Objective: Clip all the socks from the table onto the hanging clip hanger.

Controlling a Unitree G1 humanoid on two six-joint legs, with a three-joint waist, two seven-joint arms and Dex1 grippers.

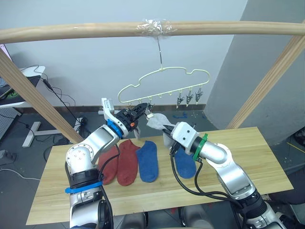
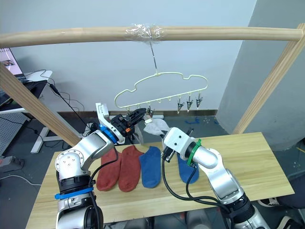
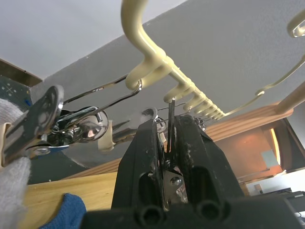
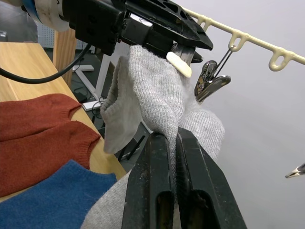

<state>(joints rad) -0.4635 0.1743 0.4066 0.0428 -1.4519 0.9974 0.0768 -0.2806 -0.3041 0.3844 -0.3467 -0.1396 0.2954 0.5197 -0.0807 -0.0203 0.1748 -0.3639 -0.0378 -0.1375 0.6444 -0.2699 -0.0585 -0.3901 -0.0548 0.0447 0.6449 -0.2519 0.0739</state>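
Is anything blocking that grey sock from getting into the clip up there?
Nothing visible does. The right claw lifts the grey sock right under the clip squeezed by the left claw on the hanger.

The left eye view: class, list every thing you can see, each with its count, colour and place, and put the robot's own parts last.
Rust-red ankle socks: two, flat side by side on the table's left part.
Blue ankle socks: two, flat on the table, one partly behind the right arm.
Light grey ankle socks: two seen, one lifted to the hanger, one hanging by the left hand.
Pale plank table: one, light wood.
Pale yellow-green wire clip hanger: one, hung from the beam, dark clips beneath.
Round wooden beam: one, overhead.
Left hand: black fingers shut on a clip.
Right hand: black fingers shut on one grey sock.
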